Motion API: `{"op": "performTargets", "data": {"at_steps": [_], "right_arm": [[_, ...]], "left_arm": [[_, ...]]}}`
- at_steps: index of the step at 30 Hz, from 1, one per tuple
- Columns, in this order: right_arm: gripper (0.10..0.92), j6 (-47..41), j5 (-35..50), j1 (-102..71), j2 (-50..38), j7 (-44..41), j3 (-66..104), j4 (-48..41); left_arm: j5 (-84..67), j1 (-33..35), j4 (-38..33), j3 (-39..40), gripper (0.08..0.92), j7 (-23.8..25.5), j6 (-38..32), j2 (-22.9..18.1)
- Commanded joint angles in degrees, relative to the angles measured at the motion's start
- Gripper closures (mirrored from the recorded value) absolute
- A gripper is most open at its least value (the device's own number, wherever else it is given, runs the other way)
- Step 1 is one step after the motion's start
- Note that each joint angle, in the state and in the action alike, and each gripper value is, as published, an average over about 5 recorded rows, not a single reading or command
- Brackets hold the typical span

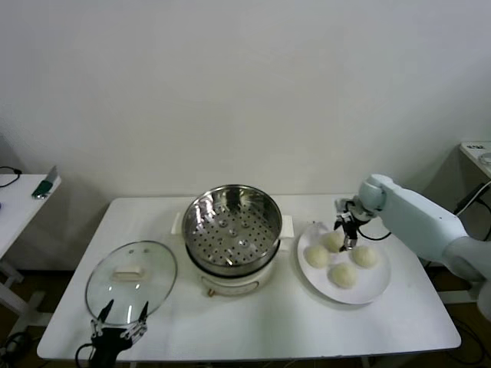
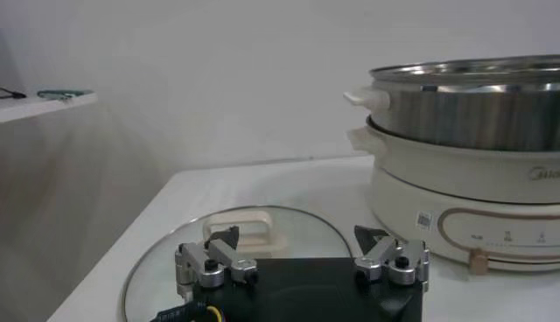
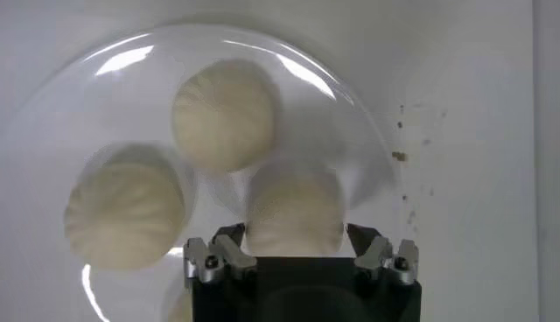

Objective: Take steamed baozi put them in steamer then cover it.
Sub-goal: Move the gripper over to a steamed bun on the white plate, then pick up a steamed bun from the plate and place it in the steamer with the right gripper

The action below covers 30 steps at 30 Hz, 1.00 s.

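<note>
White counter [image 1: 230, 322] fills centre of head view, rectangular, w/ plain white wall [image 1: 230, 84] behind; flat white plate [image 1: 370, 290] sits on counter's right part, round, rim clear of counter edge; second white side table [image 1: 14, 201] at far left, apart from counter, w/ small green-and-grey object [image 1: 46, 185] near its corner & a black cable [image 1: 9, 172] on top; another pale surface [image 1: 477, 150] at far right edge, partly cut off.

It looks like a lab room: plain white wall [image 1: 245, 84], white folding table [image 1: 230, 322], no kitchen furniture.
</note>
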Motion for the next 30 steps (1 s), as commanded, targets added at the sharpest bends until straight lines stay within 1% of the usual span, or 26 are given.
{"op": "performTargets", "data": {"at_steps": [1,4,7,11,14,17,21,23,26,30], "right_arm": [[0.336,0.29,-0.57,-0.16,1.25,-0.01,0.45,-1.31],[0.358,0.42,1.28,2.59,0.32,-0.55,-1.74,1.22],[0.363,2.04,4.13,9.48,-1.17,-1.33,-7.44,5.16],[0.364,9.33,10.60,25.48,-1.90,-2.01,-21.47,12.27],[0.364,16.04,14.45,37.57,0.20,-2.19,-29.11,17.18],[0.364,22.26,15.91,45.66,3.30,-1.90,-31.94,22.12],[0.364,30.09,15.22,49.09,8.20,-0.69,-31.94,29.48],[0.364,34.29,13.63,48.30,11.29,-0.06,-31.58,31.61],[0.364,39.49,9.77,45.21,16.22,0.81,-31.03,31.49],[0.364,43.03,2.78,39.67,21.30,2.29,-30.21,27.29]], "left_arm": [[0.30,0.25,-0.41,0.05,0.177,-0.03,-0.02,-0.03],[0.47,0.50,-0.78,0.03,0.177,-0.02,-0.12,-0.05],[0.55,0.73,-1.09,-0.03,0.177,-0.02,-0.21,-0.02],[0.59,1.00,-1.40,0.02,0.177,-0.10,-0.23,-0.06],[0.66,1.11,-1.57,0.13,0.177,-0.21,-0.24,-0.14],[0.74,1.14,-1.67,0.17,0.177,-0.22,-0.33,-0.14],[0.79,1.11,-1.70,0.20,0.177,-0.24,-0.41,-0.12],[0.92,1.11,-1.76,0.29,0.177,-0.23,-0.48,-0.11],[1.34,1.14,-1.87,0.43,0.177,-0.21,-0.69,-0.01],[1.79,1.27,-1.92,0.52,0.177,-0.21,-0.96,0.08]]}}
